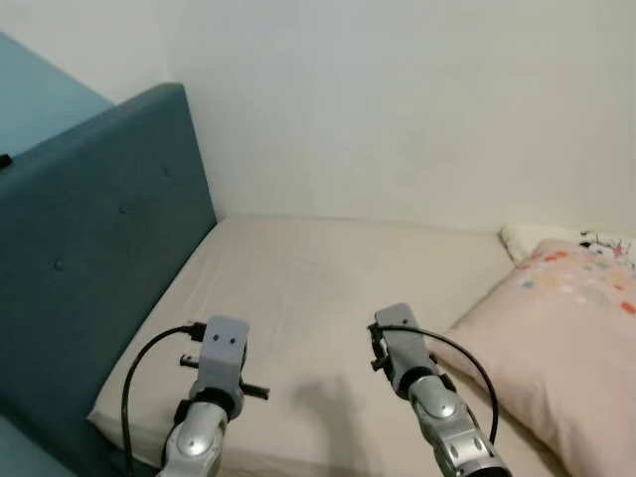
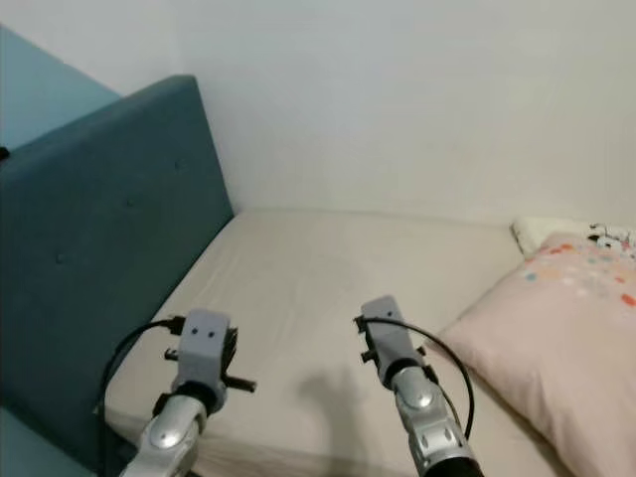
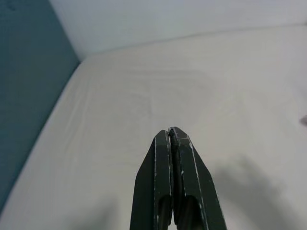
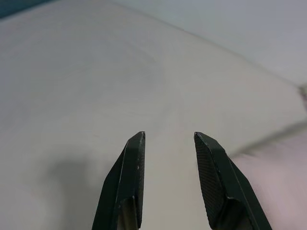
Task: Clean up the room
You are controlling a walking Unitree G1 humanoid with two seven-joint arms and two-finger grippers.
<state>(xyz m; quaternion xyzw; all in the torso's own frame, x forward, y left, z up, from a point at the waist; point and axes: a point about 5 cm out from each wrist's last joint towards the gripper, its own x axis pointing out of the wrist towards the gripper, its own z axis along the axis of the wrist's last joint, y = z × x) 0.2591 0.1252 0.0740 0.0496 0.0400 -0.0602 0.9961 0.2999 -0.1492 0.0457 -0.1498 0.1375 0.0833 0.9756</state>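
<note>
Left gripper (image 3: 171,132): fingers pressed together, empty, over near bed (image 1: 328,288). Right gripper (image 4: 168,136): fingers apart, empty. Pillow (image 1: 571,328): right. Headboard (image 1: 89,248): left.

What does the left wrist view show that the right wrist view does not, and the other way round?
Left wrist view: the left pincer, fingers pressed shut. Right wrist view: the right pincer, fingers apart and empty, and an edge of the pink pillow. Both: the blue headboard, the beige mattress and the white wall.
</note>
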